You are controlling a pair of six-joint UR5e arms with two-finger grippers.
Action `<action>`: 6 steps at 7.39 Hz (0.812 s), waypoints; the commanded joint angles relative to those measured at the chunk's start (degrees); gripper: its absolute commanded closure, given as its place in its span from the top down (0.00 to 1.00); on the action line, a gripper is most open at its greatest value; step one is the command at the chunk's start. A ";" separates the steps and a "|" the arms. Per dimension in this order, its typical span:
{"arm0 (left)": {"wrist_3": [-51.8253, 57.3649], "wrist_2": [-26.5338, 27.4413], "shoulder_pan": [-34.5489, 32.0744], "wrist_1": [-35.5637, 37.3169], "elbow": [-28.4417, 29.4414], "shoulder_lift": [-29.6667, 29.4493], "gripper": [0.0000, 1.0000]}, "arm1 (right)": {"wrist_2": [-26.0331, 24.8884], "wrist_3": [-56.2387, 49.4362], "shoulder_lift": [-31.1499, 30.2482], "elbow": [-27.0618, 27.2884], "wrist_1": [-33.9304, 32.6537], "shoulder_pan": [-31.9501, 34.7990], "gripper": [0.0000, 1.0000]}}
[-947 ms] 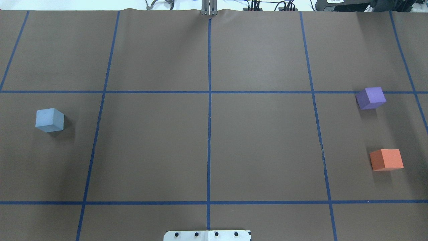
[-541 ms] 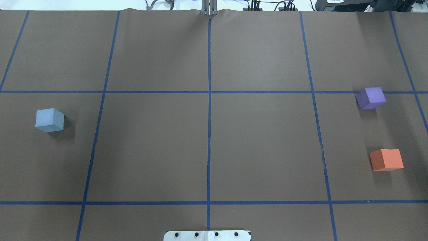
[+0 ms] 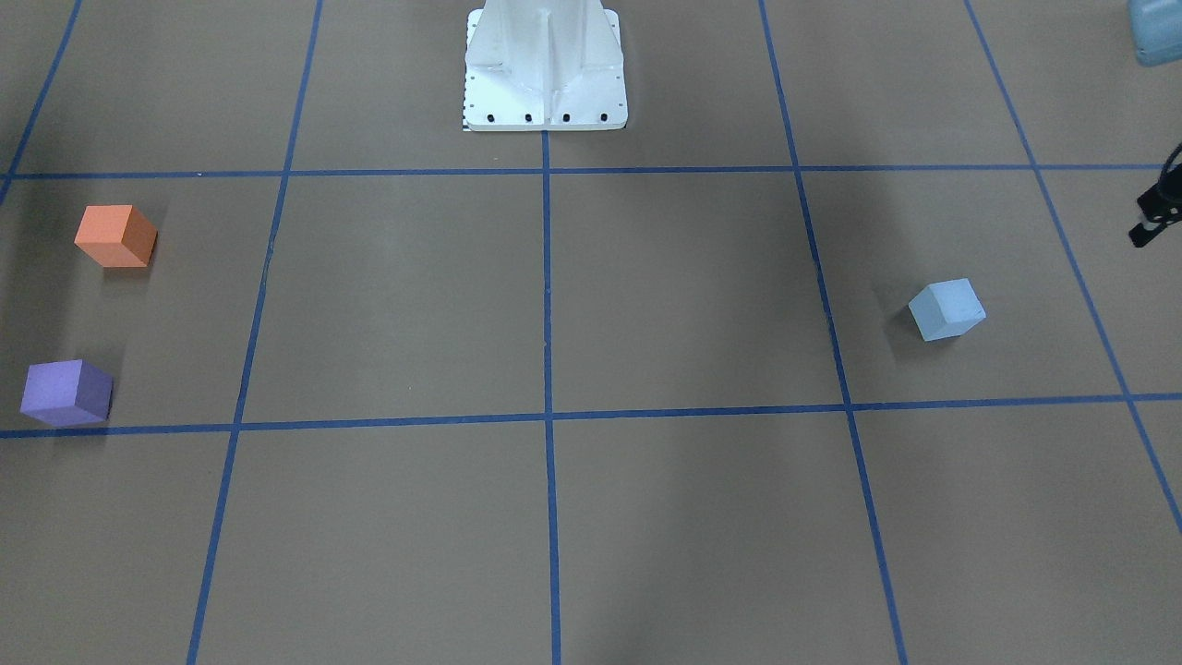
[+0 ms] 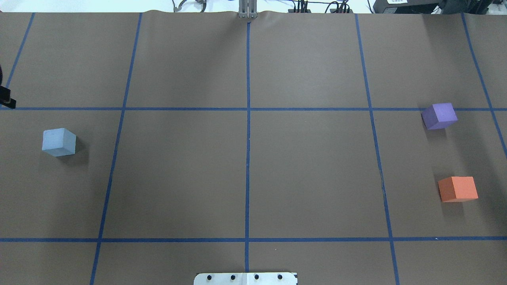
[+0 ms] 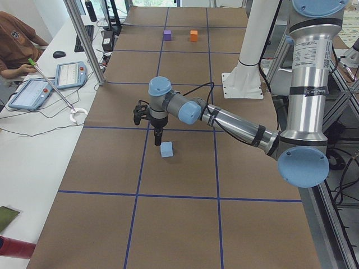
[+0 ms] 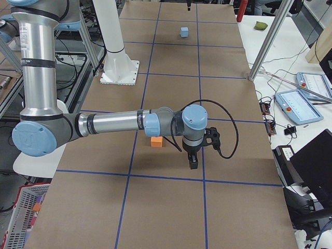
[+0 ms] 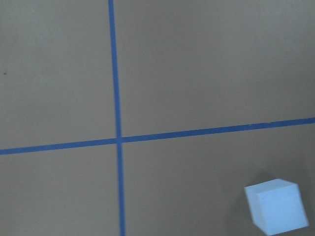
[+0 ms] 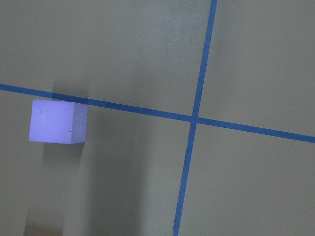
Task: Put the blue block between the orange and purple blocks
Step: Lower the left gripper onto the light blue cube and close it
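Note:
The light blue block (image 4: 58, 141) sits on the brown table at the left; it also shows in the front view (image 3: 946, 309) and low right in the left wrist view (image 7: 275, 205). The purple block (image 4: 439, 115) and the orange block (image 4: 457, 189) sit apart at the far right, with bare table between them. Only the tip of my left gripper (image 4: 6, 99) shows at the left edge, beyond and left of the blue block; I cannot tell whether it is open. My right gripper (image 6: 193, 161) hangs near the orange block (image 6: 156, 141); I cannot tell its state.
Blue tape lines cut the table into a grid. The white robot base plate (image 4: 245, 278) sits at the near middle edge. In the exterior left view, a metal post (image 5: 84, 39), tablets and a seated operator (image 5: 17, 39) stand beside the table.
The tip of my left gripper has come into the overhead view at the left edge. None of the three blocks has moved.

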 commanded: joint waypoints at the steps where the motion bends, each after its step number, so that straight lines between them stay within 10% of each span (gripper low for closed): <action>1: -14.32 8.87 10.39 -11.59 4.31 0.31 1.00 | 0.03 0.09 0.00 -0.04 0.00 -0.01 1.00; 6: -16.38 13.04 16.93 -21.32 14.61 0.58 1.00 | 0.03 0.01 0.35 0.13 0.09 -0.01 1.00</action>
